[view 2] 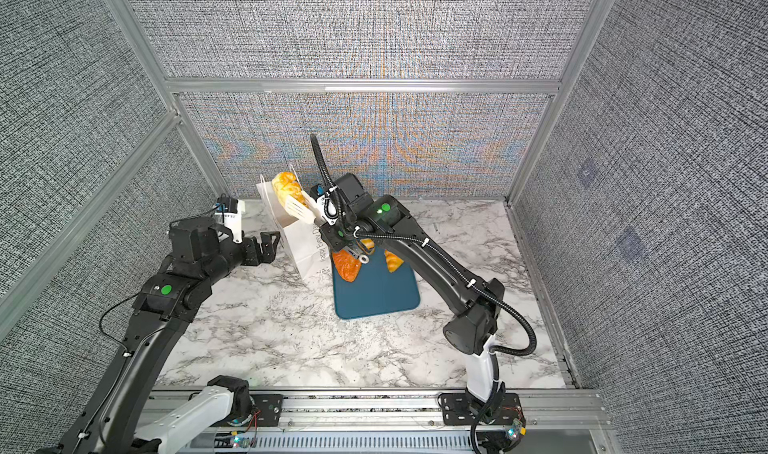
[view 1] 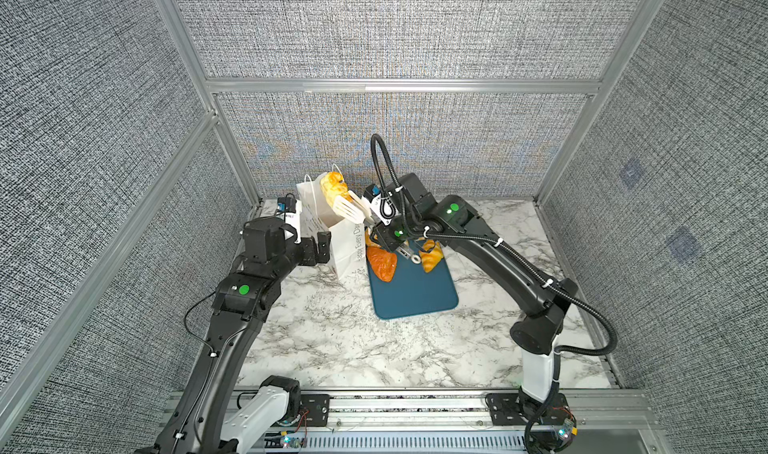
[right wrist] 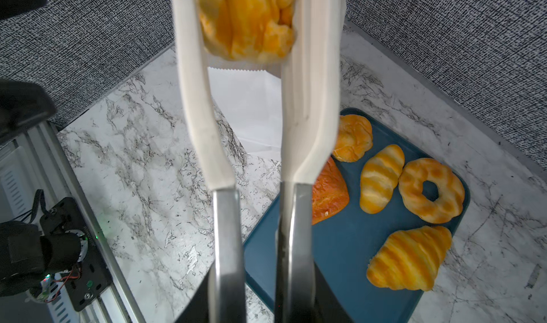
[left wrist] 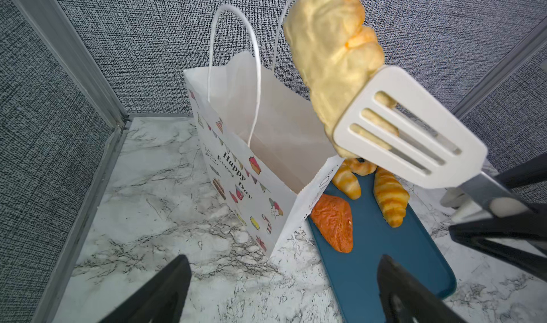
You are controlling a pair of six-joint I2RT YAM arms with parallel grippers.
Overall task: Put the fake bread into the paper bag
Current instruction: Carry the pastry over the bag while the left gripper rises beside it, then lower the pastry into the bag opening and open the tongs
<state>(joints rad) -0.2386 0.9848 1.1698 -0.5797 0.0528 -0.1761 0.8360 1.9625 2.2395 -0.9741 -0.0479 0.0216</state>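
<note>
Grip first: your right hand (right wrist: 262,303) is closed narrow on the metal handles of the tongs (left wrist: 414,135), and it holds nothing else. Out past that hand, the white slotted blades pinch one bread (left wrist: 334,58) by its near end only. The rest of it sticks out beyond the blade tips. Its long axis runs on almost in line with the tongs, tilted up and away from your hand.

Below and just ahead of the blade tips stands the bag (left wrist: 245,170), upright on the desk (view 1: 332,339) with its mouth open. In both top views the bread hangs over that mouth and above the rim. From the right wrist view, the rim's toothed edge nearest your hand sits right under the bread's near end. So I judge it to be over the opening but close to that edge, and how far it clears the rim I cannot tell. The cord handles rise close to the bread's far tip, so watch them when you lower it.

Under your right hand lies the tray (right wrist: 340,247), touching the foot of the bag, with five pieces (right wrist: 380,178) on it waiting their turn.

Your left hand (left wrist: 284,292) is spread wide and empty. It sits just beside the bag, on the side away from the tray, and I see no contact. The right hand is the one that carries the bread.
</note>
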